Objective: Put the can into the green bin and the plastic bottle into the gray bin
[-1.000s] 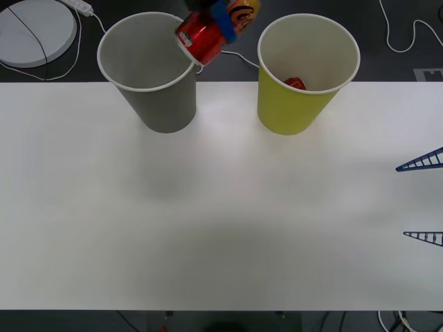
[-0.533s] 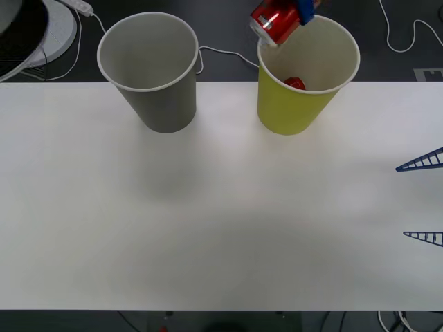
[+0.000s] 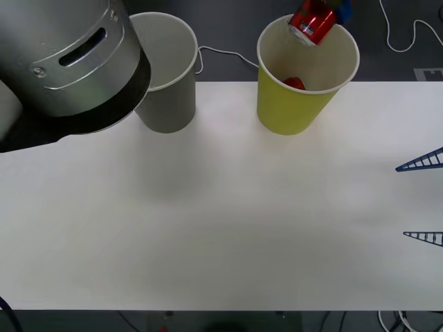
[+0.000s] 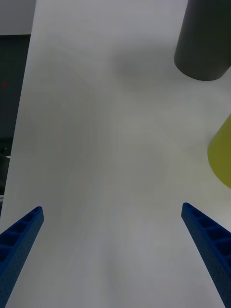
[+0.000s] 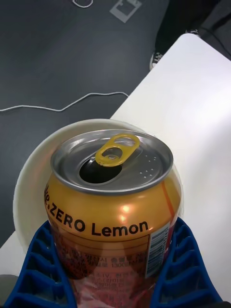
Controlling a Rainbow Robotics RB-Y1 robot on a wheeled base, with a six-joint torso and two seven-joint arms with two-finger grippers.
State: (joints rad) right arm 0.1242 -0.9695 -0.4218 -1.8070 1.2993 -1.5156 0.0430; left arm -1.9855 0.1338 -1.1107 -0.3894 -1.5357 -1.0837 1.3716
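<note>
The can (image 3: 313,21), red with a metal top, hangs tilted over the far rim of the green bin (image 3: 304,104), with my left gripper (image 3: 325,15) shut on it. In the left wrist view the can (image 5: 113,207) sits between the blue fingers (image 5: 185,269), top up, above the green bin's white inside (image 5: 26,192). A red object (image 3: 295,83) lies inside the green bin. The gray bin (image 3: 169,83) stands to its left, partly covered by my left arm. My right gripper (image 3: 423,199) stands open at the table's right edge. The plastic bottle is out of view.
My left arm's silver link (image 3: 69,62) looms over the table's back left corner. White cables (image 3: 401,41) lie on the dark floor behind the table. In the right wrist view the gray bin (image 4: 204,43) and green bin (image 4: 221,156) stand beyond the open right gripper (image 4: 115,250).
The left gripper has carried the can rightwards from the gray bin's rim to above the green bin. The left arm's silver link has swung into view at the upper left.
</note>
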